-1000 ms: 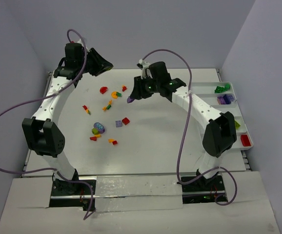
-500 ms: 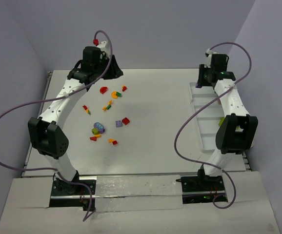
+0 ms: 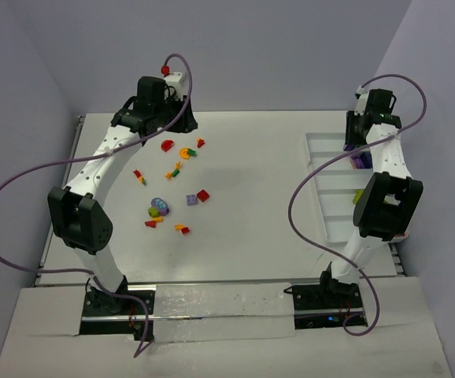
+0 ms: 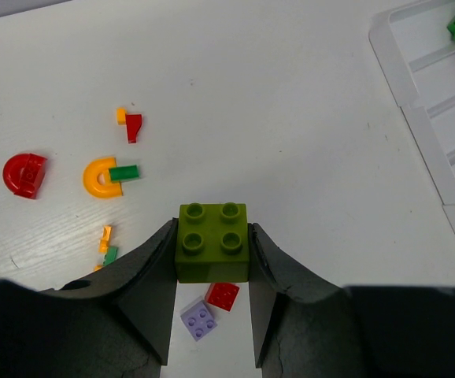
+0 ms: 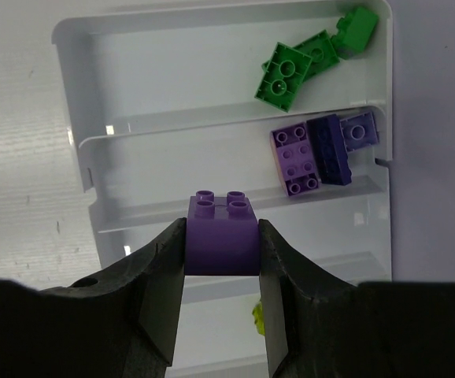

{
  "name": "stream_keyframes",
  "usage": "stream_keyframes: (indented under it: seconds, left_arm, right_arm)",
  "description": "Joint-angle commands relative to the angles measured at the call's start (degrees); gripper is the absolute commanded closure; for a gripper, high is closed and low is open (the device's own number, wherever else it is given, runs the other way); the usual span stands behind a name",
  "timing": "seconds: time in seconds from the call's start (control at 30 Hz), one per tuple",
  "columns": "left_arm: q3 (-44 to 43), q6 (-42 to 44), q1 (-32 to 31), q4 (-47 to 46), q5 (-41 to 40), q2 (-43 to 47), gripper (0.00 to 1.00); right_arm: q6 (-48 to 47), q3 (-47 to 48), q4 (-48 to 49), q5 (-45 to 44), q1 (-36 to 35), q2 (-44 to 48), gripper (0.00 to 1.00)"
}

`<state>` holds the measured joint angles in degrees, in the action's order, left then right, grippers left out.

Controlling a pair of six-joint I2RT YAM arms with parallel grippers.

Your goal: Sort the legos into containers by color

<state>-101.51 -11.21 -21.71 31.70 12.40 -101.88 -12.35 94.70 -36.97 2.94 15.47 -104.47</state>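
Right end effector clamped on purple brick above tray; release near divider risks wrong compartment. Left end effector clamped on olive-green brick.

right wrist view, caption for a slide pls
Right tool holds a purple brick over the partly filled tray.

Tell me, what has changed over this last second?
The right arm swung from mid-table across to the tray, its jaws still shut on a purple brick. The left arm shifted slightly right, holding a lime brick. The loose bricks stayed put.
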Motion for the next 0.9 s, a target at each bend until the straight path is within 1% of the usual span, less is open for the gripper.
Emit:
stream_keyframes:
  seconds: [0.0, 0.37, 0.7, 0.87]
  left_arm:
    - [-3.44, 2.04, -0.35, 1.05, 0.92, -0.6, 1.0]
    - [-3.52, 3.02, -0.35, 1.17, 1.36, -0.78, 1.0]
    - [-2.66, 2.77, -0.35, 0.19, 2.01, -0.25, 1.0]
    - [-1.94, 2.51, -0.26, -0.5, 1.88, -0.47, 1.0]
  right_arm:
    - [-4.35, 3.12, -3.09, 1.69, 0.53, -0.42, 1.0]
    - [-6.42, 4.72, -4.27, 1.98, 0.83, -5.26, 1.0]
    - [-8.51, 6.09, -1.87, 2.11, 1.85, -9.86, 0.99]
    - [-9.19, 6.15, 1.07, 2.79, 2.33, -12.08, 0.97]
